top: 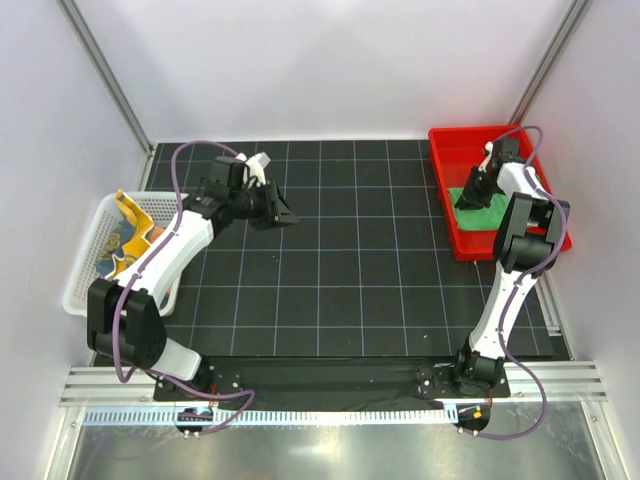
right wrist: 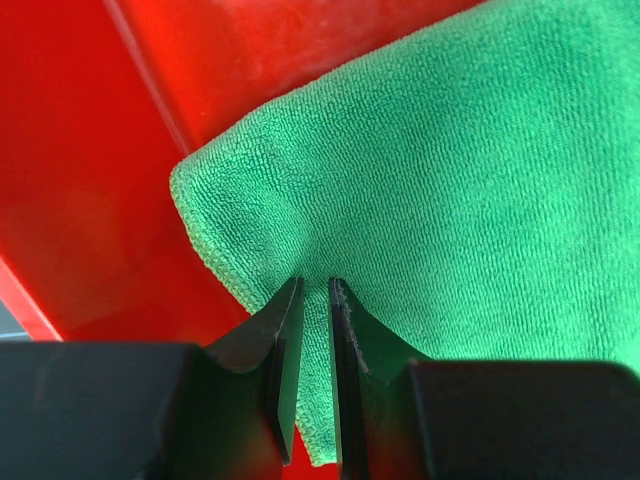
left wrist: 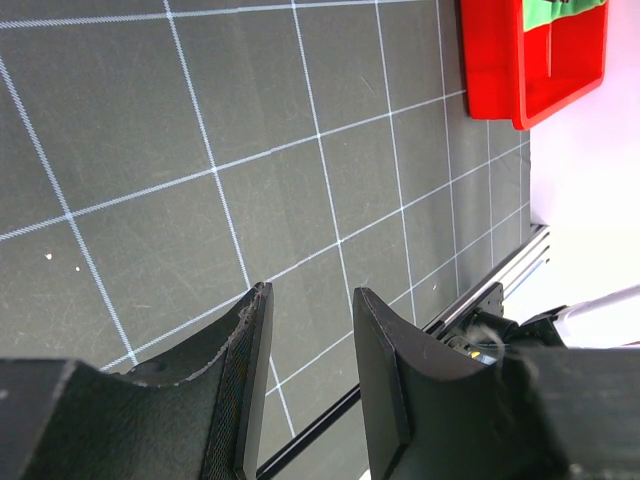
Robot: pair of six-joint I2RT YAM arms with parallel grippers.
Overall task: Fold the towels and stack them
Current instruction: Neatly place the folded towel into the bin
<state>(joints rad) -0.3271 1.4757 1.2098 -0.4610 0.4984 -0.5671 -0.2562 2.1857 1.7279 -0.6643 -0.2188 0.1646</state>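
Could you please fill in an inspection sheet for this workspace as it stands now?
Surface: black gridded mat, with a few white specks in the left wrist view.
Job's things: green towel lies in the red tray at far right. The yellow-orange towel hangs over the white basket at left. More cloth beneath it is mostly hidden by the arm.
Clutter: nothing seen.
Grippers: left gripper hovers over the mat, fingers apart, empty. The right gripper is empty, just over the green towel inside the tray.
Cables: a purple cable loops along each arm, away from the towels.
Surroundings: white walls; aluminium rail at the near edge.
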